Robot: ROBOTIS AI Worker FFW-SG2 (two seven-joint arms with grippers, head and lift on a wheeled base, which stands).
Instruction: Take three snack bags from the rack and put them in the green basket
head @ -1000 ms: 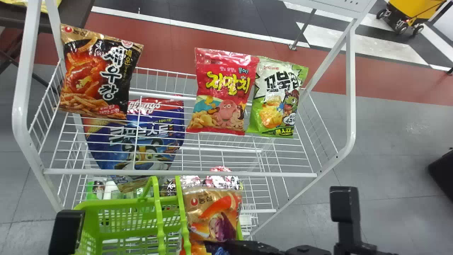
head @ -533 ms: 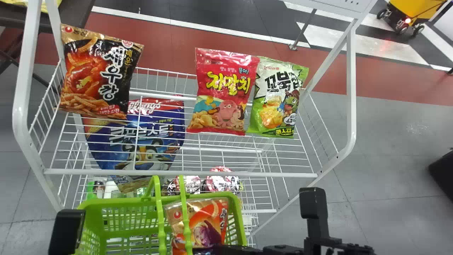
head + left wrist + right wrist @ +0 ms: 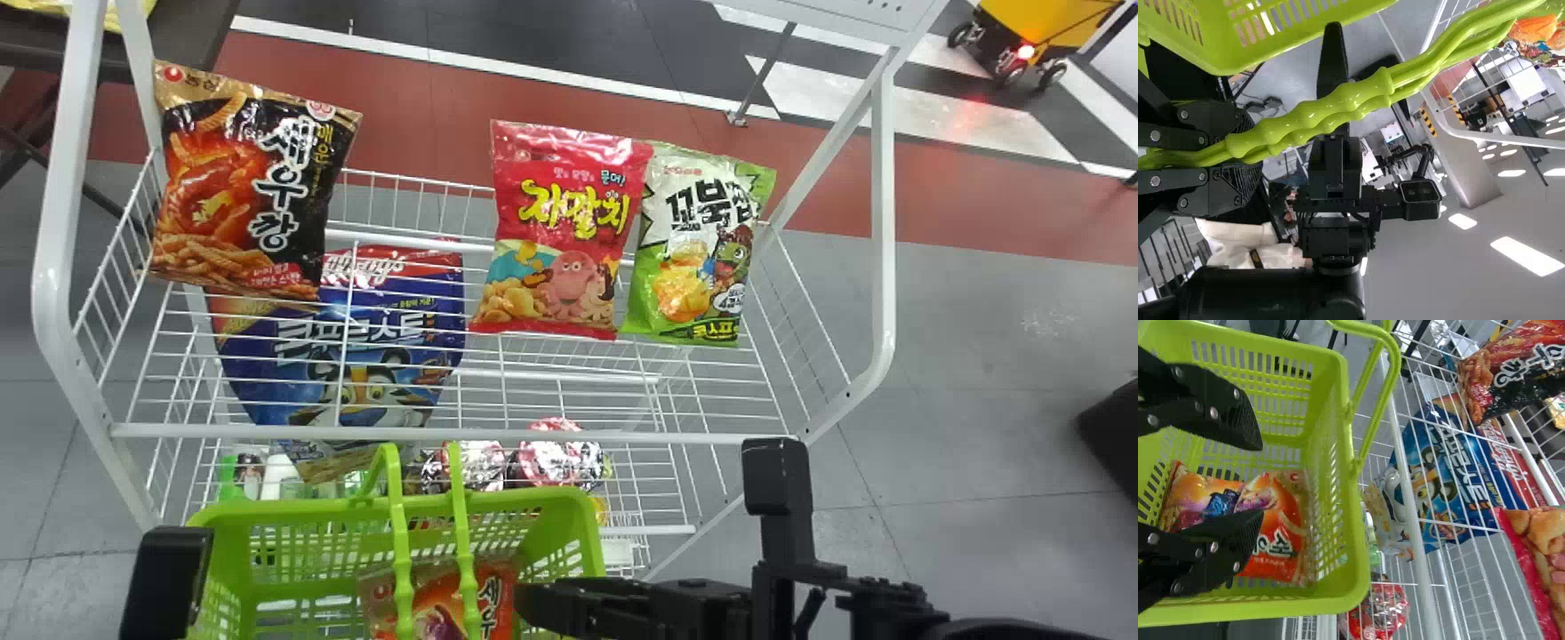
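Fingers (image 3: pixel 1225 413) apart; orange bag (image 3: pixel 1281 520) in green basket (image 3: pixel 1353 553)

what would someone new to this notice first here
Probably the bright green basket at the head view's bottom edge, its handles held in the left gripper and an orange snack bag lying inside. Next, likely the three upright bags on the white rack: a black-and-orange one on the left, then a red one beside a green-and-white one on the right.

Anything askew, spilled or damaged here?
Nothing stands out. The orange snack packaging lies inside the green basket, the red snack bag sits in the white rack, and I see no tear or spill.
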